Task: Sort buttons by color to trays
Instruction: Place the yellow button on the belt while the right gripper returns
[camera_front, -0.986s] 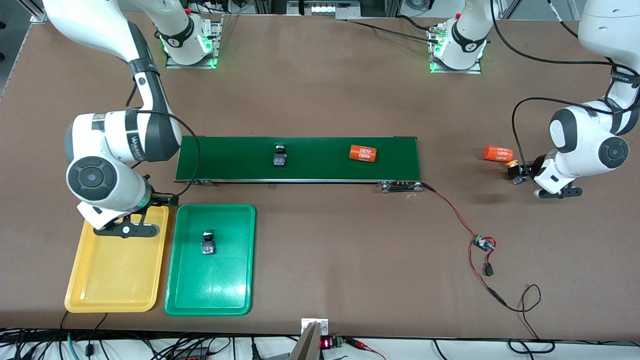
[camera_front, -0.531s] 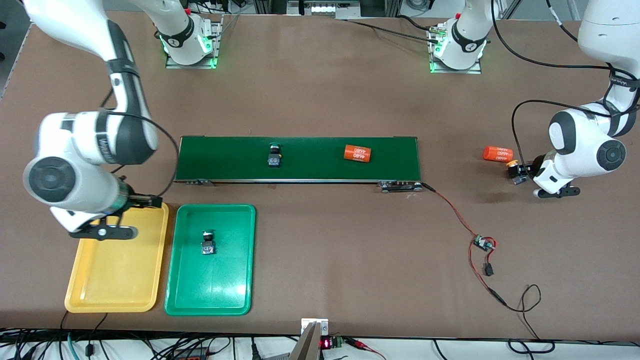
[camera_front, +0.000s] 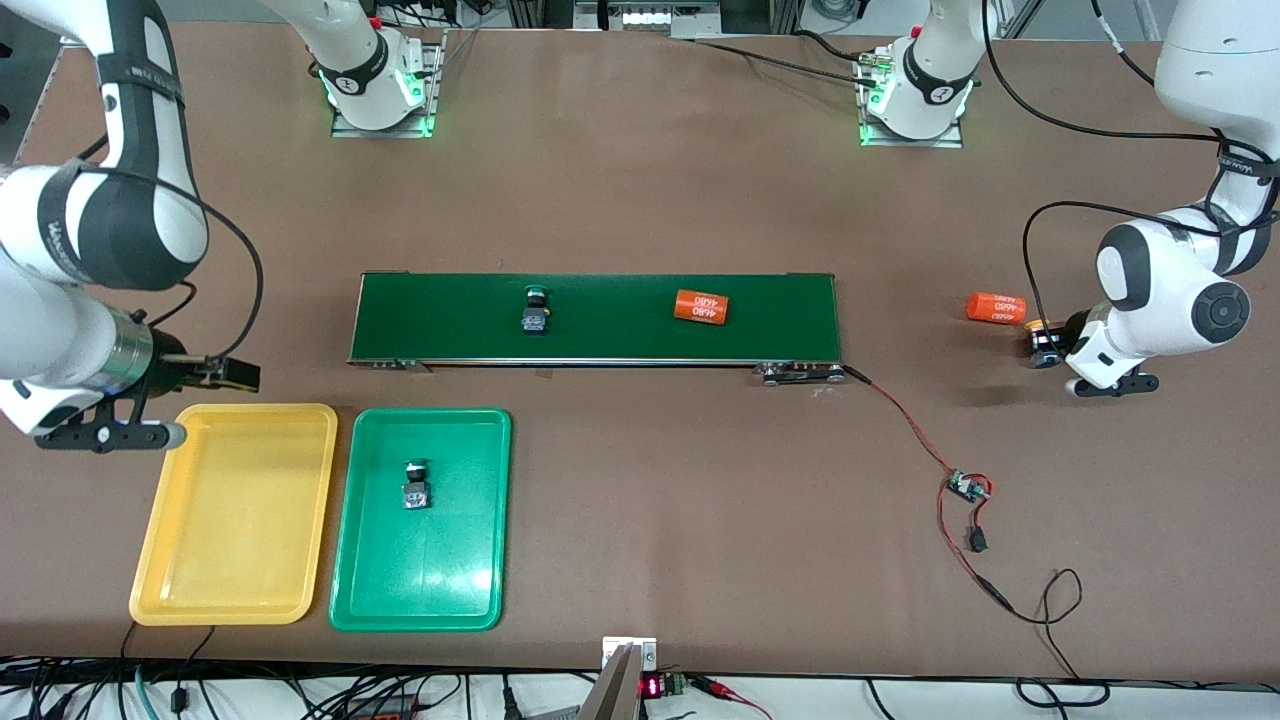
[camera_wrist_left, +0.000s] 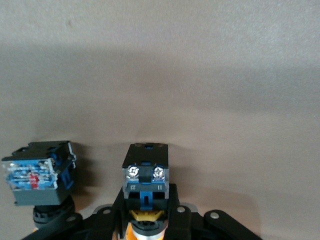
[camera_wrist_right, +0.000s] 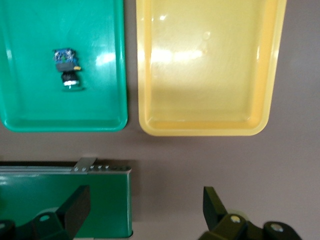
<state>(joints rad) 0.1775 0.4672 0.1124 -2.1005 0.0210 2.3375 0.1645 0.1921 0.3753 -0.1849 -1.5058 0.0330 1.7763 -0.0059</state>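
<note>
My left gripper (camera_front: 1047, 349) (camera_wrist_left: 146, 202) is low at the table near the left arm's end, shut on a yellow button (camera_wrist_left: 146, 175) (camera_front: 1038, 327). A second button (camera_wrist_left: 37, 175) lies on the table close beside it. One green button (camera_front: 535, 308) lies on the dark-green conveyor belt (camera_front: 600, 340). Another green button (camera_front: 415, 485) (camera_wrist_right: 67, 70) rests in the green tray (camera_front: 470, 590) (camera_wrist_right: 30, 117). Beside that tray the yellow tray (camera_front: 240, 560) (camera_wrist_right: 205, 125) holds nothing. My right gripper (camera_front: 100, 437) (camera_wrist_right: 145, 210) hangs open over the table by the yellow tray's farther corner.
An orange cylinder (camera_front: 700, 306) lies on the belt. Another orange cylinder (camera_front: 995, 307) lies on the table just beside my left gripper. A red wire and a small circuit board (camera_front: 965, 487) trail from the belt's end toward the front edge.
My left gripper has shut on the yellow button. My right arm has risen and shifted a little by the yellow tray. The belt's button and cylinder have shifted toward the right arm's end.
</note>
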